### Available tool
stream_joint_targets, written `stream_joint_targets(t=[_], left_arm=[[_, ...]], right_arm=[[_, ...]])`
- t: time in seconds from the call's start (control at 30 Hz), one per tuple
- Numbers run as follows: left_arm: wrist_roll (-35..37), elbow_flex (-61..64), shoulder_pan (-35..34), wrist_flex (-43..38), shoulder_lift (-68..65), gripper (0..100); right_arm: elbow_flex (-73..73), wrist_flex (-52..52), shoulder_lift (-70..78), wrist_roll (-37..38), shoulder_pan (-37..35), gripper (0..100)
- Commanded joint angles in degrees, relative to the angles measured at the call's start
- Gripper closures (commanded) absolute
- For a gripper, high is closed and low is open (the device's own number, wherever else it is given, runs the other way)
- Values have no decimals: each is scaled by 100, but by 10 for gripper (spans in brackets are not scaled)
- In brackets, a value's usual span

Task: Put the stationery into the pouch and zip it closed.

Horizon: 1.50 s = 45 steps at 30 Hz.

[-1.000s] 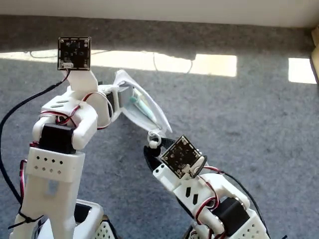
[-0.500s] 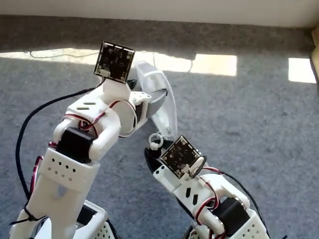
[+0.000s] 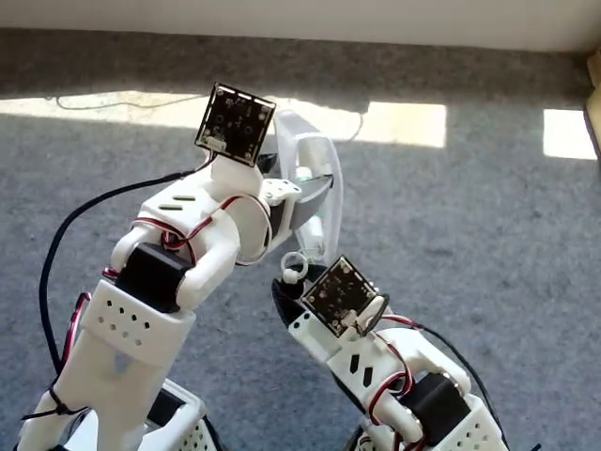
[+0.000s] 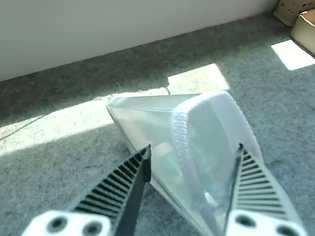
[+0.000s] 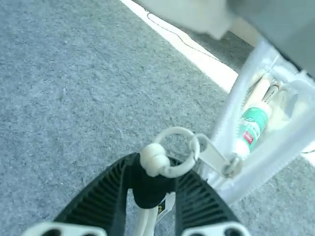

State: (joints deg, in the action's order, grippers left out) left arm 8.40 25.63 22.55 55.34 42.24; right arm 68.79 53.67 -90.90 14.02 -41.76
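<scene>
My left gripper (image 3: 302, 194) (image 4: 192, 151) holds the translucent pouch (image 3: 321, 174) (image 4: 199, 128) off the carpet, one finger on each side, the jaws part open. Inside the pouch (image 5: 275, 147) lie a green-labelled tube (image 5: 252, 127) and some pens (image 5: 263, 91). The pouch's mouth gapes toward my right gripper. A white zipper pull ring (image 3: 294, 266) (image 5: 176, 147) with a bead hangs from the pouch's lower corner. Just below the pouch, my right gripper (image 3: 284, 285) (image 5: 155, 168) is shut on the pull's cord.
Grey carpet (image 3: 488, 235) covers the floor, with sunlit patches (image 3: 404, 122) near the far wall. A thin cable (image 3: 324, 105) trails across the lit patch. Cardboard boxes (image 4: 295, 14) stand at the carpet's far corner.
The left arm has swung right and forward with the pouch, turning it from lying slanted to nearly upright above the right gripper. The right arm has stayed still on the zipper pull.
</scene>
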Motion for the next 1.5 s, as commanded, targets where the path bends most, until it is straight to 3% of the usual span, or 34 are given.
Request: stream_joint_targets(t=[0.0,0.47,1.03,1.33,1.47], left_arm=[[-70,-57,233,-123,48,731],[-818,-48,681,-105,84,731],[-879,-110,259,26,101,731],[-941,-110,-277,273,101,731],[-1486,-110,-418,466,101,731]], right_arm=[[-75,-22,-66,44,-13,991],[-75,-22,-66,44,-13,991],[-84,-22,-66,44,-4,991],[-215,4,-66,53,936,991],[-602,180,-66,53,1297,991]])
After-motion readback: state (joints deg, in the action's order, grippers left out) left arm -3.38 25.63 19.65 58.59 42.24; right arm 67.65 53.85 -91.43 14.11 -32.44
